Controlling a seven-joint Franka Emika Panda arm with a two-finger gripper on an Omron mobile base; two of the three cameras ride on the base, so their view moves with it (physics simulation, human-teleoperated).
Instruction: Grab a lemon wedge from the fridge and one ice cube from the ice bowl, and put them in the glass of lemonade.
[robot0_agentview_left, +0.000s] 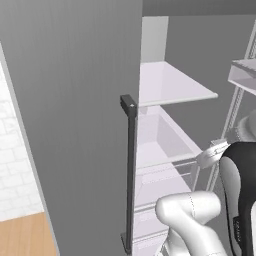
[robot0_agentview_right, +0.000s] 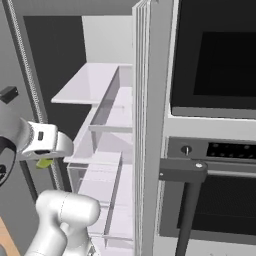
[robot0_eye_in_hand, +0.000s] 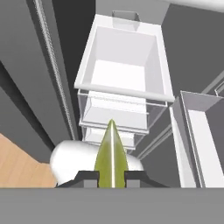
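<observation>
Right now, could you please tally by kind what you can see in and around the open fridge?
Lemon wedge, held in the tool: 1
Dark fridge door handle: 2
White fridge shelf: 2
Clear fridge drawer: 3
Oven beside the fridge: 1
Total: 9

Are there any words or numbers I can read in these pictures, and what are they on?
Oven control panel: small pale marks in a row, too blurred to read as words or numbers.
Fridge, its shelves and drawers: no writing.
Lemon wedge held in the jaws: no writing.
So no text here can be read.
</observation>
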